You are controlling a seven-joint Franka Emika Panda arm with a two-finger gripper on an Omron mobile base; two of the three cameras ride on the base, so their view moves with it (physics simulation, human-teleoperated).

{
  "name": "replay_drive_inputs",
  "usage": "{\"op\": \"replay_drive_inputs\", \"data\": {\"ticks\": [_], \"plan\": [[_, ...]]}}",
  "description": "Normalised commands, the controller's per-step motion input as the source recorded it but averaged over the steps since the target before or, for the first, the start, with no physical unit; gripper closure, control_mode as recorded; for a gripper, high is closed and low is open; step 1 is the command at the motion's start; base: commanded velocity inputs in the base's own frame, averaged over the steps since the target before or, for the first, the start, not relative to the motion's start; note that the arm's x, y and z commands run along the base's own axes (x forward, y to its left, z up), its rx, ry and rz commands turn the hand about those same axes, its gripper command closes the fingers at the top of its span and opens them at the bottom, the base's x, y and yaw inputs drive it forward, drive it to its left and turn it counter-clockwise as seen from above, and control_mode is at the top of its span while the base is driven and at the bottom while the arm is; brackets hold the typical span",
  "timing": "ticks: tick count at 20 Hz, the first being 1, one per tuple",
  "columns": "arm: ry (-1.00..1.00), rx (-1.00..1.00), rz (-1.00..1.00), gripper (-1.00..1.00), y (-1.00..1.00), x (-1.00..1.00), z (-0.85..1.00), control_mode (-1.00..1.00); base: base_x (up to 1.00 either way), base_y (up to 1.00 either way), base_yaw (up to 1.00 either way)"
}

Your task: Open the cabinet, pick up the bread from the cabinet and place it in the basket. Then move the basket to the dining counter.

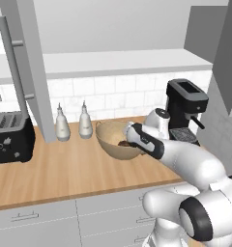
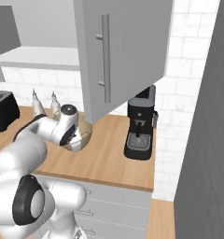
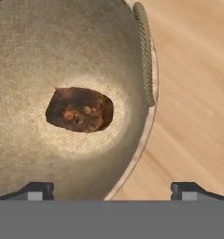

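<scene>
The bread, a dark brown lump with a few reddish and pale flecks, lies loose on the bottom of the basket, near the middle of its speckled beige inside, touching nothing but the weave under it. In the hand view the tool looks straight down into the basket with its 2 dark fingertips set wide apart at the lower edge, 1 over the basket's inside and the other over the wooden bench beyond the rim; the jaws stand fully open and hold nothing. A braided handle runs along the basket's rim on the side nearer the bare wood. From the left base view the basket sits on the bench in front of the white tiled wall, with the arm's wrist bent over its right side and a sliver of the bread showing inside it. 2 white bottles stand just beside the basket on its left, a black toaster sits further left, and a black coffee machine stands on the right, behind the arm. The cabinet above the bench is open: its left door is swung out toward the camera, and the white shelf inside shows bare. In the right base view the other door with its long metal bar handle hangs open over the bench, and the coffee machine stands beneath it to the right.
</scene>
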Motion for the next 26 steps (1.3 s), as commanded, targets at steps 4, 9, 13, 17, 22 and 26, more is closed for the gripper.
{"op": "replay_drive_inputs", "data": {"ticks": [4,9,13,17,22,26], "plan": [[0.04,0.02,-0.01,-1.0,0.0,0.19,-0.13,-1.0,0.0,0.0,0.0],[0.01,0.0,-0.01,-1.0,0.02,0.27,-0.11,-1.0,0.0,0.0,0.0],[0.04,0.0,0.0,1.0,0.16,0.18,-0.29,-1.0,0.0,0.0,0.0],[0.05,0.0,-0.02,1.0,0.44,0.04,-0.52,-1.0,0.0,0.0,0.0],[0.05,-0.08,-0.03,1.0,0.86,-0.03,-0.69,-1.0,0.0,0.0,0.0],[0.1,-0.08,0.0,1.0,0.42,0.0,-0.3,-1.0,0.0,0.0,0.0]]}}
